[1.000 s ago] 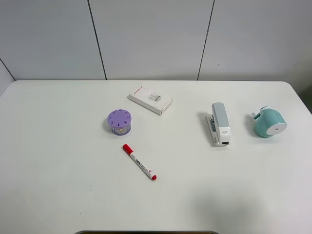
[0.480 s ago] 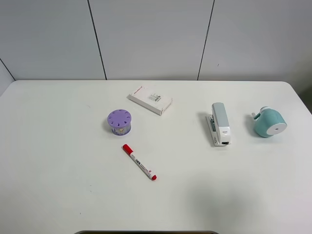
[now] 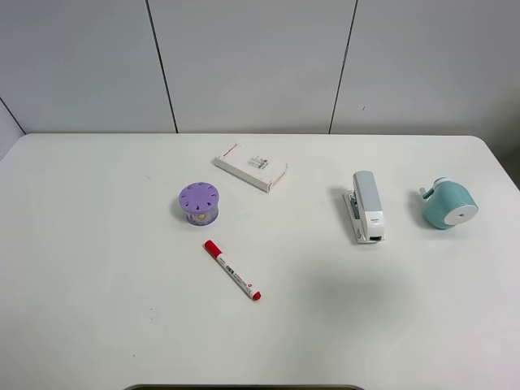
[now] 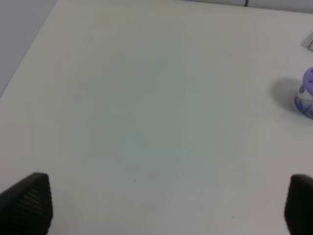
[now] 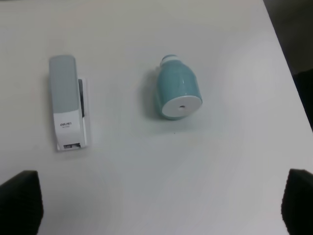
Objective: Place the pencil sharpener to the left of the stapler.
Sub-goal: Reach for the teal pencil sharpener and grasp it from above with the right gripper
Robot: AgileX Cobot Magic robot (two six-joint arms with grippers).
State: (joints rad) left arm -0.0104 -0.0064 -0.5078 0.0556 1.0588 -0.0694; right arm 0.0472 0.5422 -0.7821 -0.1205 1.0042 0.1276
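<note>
Presently to the right of the stapler (image 3: 366, 206), not left: pencil sharpener (image 3: 449, 205), teal with a white round face, down on the white desk (image 3: 97, 284) close to the right-hand edge. Near the stapler but clearly apart, bare desk between the two. White face turned toward the near edge and a little rightward; small crank at the opposite, far-left end. Stapler light grey over white, lying lengthwise from far to near, roughly level with the sharpener.

Seen from the right wrist camera: same pair side by side, stapler (image 5: 67, 108) and pencil sharpener (image 5: 178, 93), both untouched, both ahead of the right fingers (image 5: 22, 198). Dark tips at opposite lower corners of that view, spread wide, gripping nothing.

Seen from the left wrist camera: left fingers (image 4: 29, 200) likewise spread wide and holding nothing, tips at opposite edges of the view, over a plain stretch of desk. At one edge of that view, part of a purple holed container (image 4: 307, 93) with its shadow.

Elsewhere on the desk, left of centre: purple holed container (image 3: 199, 202); just nearer than it, a red-capped marker (image 3: 232, 270) lying slantwise; farther back, a flat white box (image 3: 250, 167) set at an angle. All three well apart from stapler and sharpener.
</note>
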